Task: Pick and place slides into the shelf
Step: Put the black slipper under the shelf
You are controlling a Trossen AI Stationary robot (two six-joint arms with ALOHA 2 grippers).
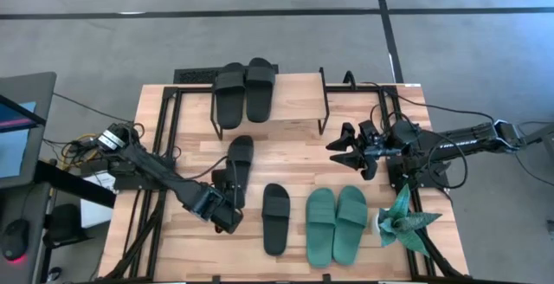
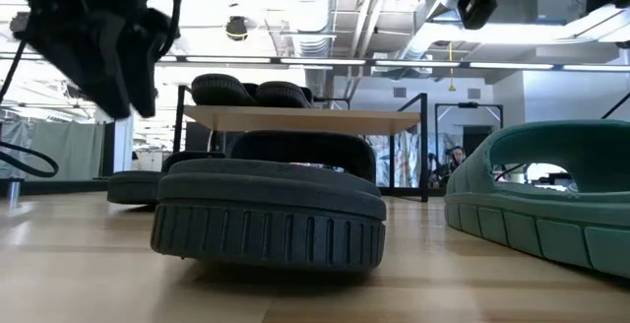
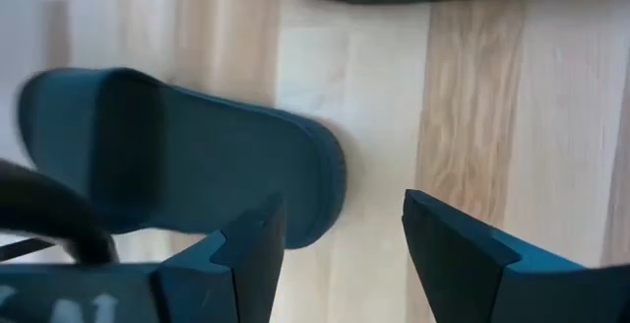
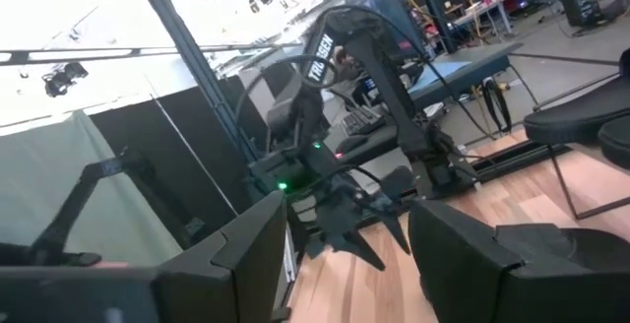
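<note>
my left gripper [image 1: 227, 219] is spread, empty, beside a black slide [image 1: 237, 164].
slide points toward the shelf [image 1: 299, 89]; right gripper [image 1: 342, 148], spread too, waits farther off.

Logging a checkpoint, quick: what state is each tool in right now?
Left tool: open, empty, above a black slide.
Right tool: open, empty, raised beside the shelf.

Count, taken from the shelf [image 1: 294, 93]: black slides, four — two [image 1: 245, 91] on the shelf top, two [image 1: 275, 217] on the table in front of it. Green slides [image 1: 336, 224], two, a pair, front-right of the shelf. Paper plant [image 1: 402, 219], one, right of that pair.
</note>
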